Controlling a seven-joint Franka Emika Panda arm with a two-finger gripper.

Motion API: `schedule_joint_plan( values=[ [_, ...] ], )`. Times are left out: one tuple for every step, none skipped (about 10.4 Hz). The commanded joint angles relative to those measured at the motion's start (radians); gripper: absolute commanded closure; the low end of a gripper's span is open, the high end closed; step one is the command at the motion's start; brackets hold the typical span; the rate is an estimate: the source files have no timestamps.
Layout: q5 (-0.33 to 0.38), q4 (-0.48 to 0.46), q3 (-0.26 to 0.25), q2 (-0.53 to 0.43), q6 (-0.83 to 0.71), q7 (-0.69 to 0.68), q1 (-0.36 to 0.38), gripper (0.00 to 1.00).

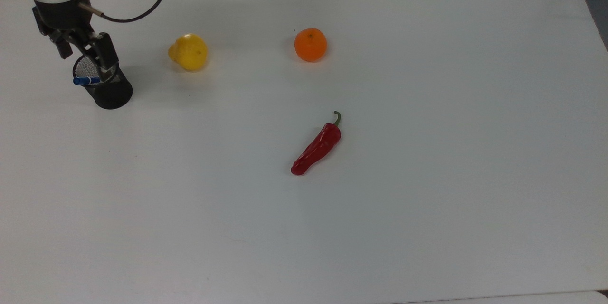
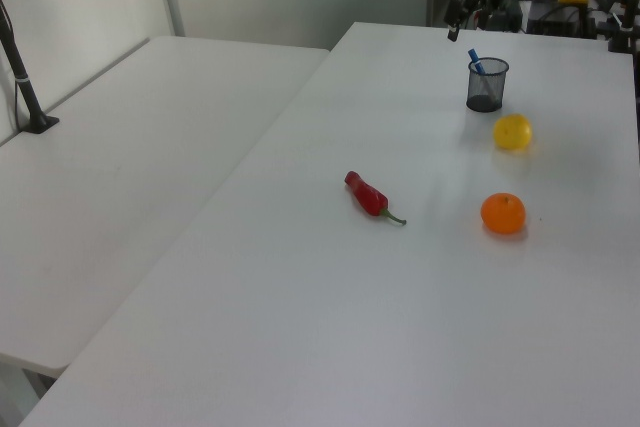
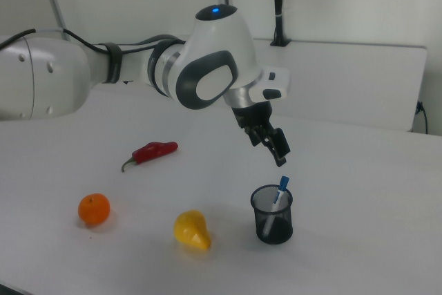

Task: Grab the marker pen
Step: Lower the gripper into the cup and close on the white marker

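White table (image 1: pixel 427 223), wide and mostly bare, with a second table (image 2: pixel 130 147) beside it in the left view. Near the table's edge at the top view's left, a black mesh cup (image 1: pixel 113 94), standing upright. Inside the cup, the marker (image 1: pixel 86 80), leaning on the rim toward the top view's left, with the blue cap sticking out above the rim and the white barrel down in the mesh. Along the far side of the table, a yellow fruit (image 1: pixel 189 52) and then an orange (image 1: pixel 310 44). Nearer the middle, a red pepper (image 1: pixel 317 147), lying flat and well apart from the rest.

Above the cup, the gripper (image 1: pixel 85 54), with fingers (image 1: pixel 107 54) clearly apart and holding nothing. In the right view, hanging over the cup's mouth, higher than the cap, touching neither marker nor rim.

Step in hand, as judged: the approach, with the grasp not yet begun. Next move, probably: to bring the spread fingers to both sides of the blue cap, to go down until the cap sits between them, then to close and lift along the marker's lean.

Care needed with the rim, very close to the cap: a finger pressing on the mesh could tip the cup. Firm hold needed also, the marker being slim and likely smooth, so easy to lose.
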Motion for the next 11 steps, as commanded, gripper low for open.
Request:
schedule_joint_plan(
  values=[
    [0.004,0.015,0.001,0.029,0.006,-0.063,-0.046,0.05],
    [0.004,0.017,0.001,0.036,0.008,-0.071,-0.062,0.05],
    [0.005,0.017,0.001,0.043,0.008,-0.083,-0.069,0.06],
    [0.004,0.015,0.001,0.056,0.008,-0.091,-0.071,0.11],
    [0.001,0.017,0.001,0.07,0.008,-0.091,-0.068,0.22],
    [-0.001,0.017,0.001,0.079,0.008,-0.093,-0.066,0.32],
    [-0.001,0.018,0.001,0.088,0.017,-0.093,-0.066,0.4],
    [0.004,0.018,0.003,0.092,0.055,-0.085,-0.065,0.47],
    [0.005,0.018,0.004,0.092,0.077,-0.078,-0.063,0.59],
    [0.005,0.018,0.004,0.092,0.078,-0.077,-0.063,0.7],
    [0.007,0.018,0.004,0.092,0.078,-0.076,-0.065,0.8]
  ],
)
